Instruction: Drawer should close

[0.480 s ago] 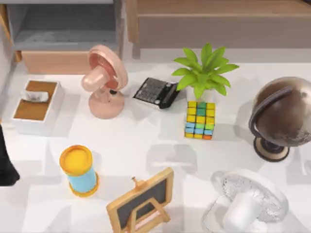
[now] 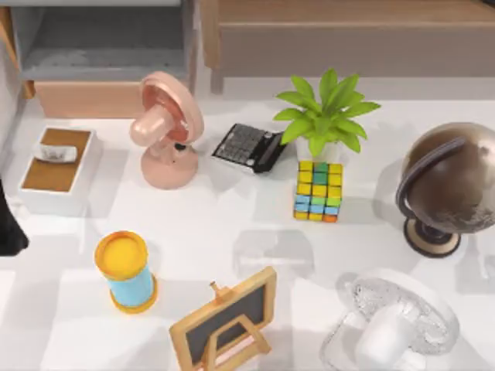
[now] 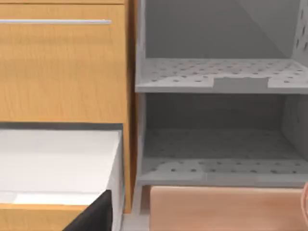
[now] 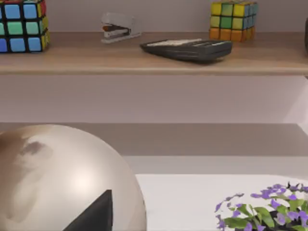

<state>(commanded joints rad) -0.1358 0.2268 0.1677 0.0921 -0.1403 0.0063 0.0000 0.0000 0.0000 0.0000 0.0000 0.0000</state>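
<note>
Since the open drawer (image 3: pixel 57 168), lower left of the left wrist view, looks rigid and free-sliding, its wooden front edge suits pushing; I cannot tell either gripper's state.

I see the open drawer (image 3: pixel 57 163) cut off beside the grey shelf unit (image 3: pixel 216 82), one of my left hand's fingers at the bottom of the frame.

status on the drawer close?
Left arm at table's left edge, off the drawer. Drawer open, wooden front not yet pushed. Pink fan stands nearby.
</note>
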